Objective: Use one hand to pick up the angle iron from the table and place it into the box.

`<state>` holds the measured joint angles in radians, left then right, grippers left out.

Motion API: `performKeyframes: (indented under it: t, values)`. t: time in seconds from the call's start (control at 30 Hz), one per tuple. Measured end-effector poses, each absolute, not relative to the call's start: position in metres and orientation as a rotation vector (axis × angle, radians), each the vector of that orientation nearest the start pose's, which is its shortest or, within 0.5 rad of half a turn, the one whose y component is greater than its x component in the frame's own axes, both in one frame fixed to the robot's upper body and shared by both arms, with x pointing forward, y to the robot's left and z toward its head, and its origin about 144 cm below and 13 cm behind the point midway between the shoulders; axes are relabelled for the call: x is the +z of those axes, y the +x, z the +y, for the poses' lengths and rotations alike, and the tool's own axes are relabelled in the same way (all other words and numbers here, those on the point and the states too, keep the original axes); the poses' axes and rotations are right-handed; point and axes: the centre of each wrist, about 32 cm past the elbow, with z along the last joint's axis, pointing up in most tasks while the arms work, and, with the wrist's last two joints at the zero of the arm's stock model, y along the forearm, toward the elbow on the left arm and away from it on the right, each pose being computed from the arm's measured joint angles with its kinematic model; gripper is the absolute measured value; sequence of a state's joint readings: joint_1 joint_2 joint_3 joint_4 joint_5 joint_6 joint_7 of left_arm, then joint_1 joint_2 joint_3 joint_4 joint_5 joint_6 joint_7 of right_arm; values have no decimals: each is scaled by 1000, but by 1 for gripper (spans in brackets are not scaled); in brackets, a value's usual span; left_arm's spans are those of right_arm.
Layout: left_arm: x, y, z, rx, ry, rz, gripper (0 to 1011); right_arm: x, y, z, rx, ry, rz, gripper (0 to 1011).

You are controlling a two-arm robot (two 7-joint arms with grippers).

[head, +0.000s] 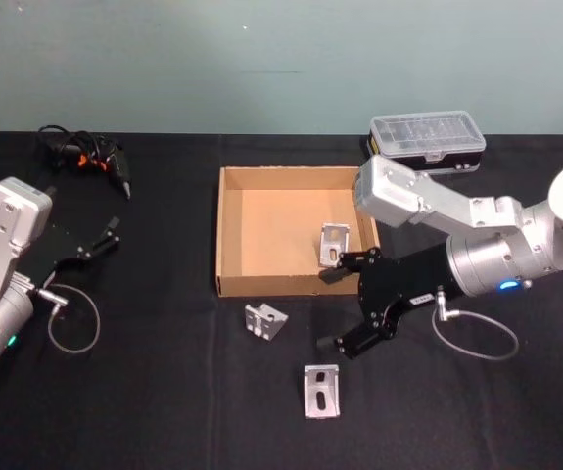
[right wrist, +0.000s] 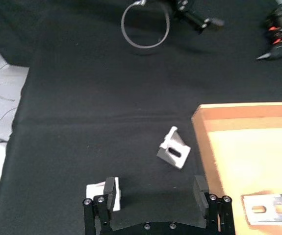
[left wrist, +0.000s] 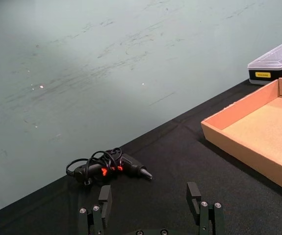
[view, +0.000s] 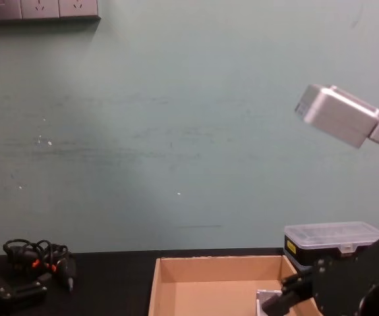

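— How many angle irons do you count?
— Three. The right gripper (head: 343, 311) hangs over the table (head: 164, 392) at the front corner of the box (head: 220, 235). Its fingers are spread wide with nothing between them. The first angle iron (head: 265, 320) lies on the table just ahead of its fingertips, in line with the gap and apart from both. The second angle iron (head: 321, 391) lies flat beside the finger nearer the robot, and from the wrist it is partly hidden behind that finger. The third angle iron (head: 333, 245) is inside the box, beside the other finger, across the cardboard wall.
— One box only?
— One, and one clear-lidded case (head: 427, 137) beyond the gripper's arm, past the box's far corner.
— And the other arm?
— The left gripper (head: 100, 241) sits well apart from the right one, on the other side of the box. Its jaws are parted wide too and hold nothing. One corded tool (head: 85, 157) lies ahead of it.
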<state>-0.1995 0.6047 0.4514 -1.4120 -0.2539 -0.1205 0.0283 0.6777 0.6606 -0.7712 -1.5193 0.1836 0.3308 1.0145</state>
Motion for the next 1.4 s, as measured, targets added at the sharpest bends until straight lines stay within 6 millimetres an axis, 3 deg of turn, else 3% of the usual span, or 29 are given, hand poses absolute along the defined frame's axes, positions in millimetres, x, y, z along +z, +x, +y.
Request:
performKeyframes:
  t: [0.63,1.3,1.4]
  values:
    - [1140,489,310,1248,304,-285,1000,1259,557,-227,-38,-808,-113,1003]
    - [1140,489,310,1248,304,-285,1000,1243,558,-221,-66,-813,-92,1003]
    - [1140,489,310,1248,304,-285,1000,1242,558,-221,-70,-811,-92,956]
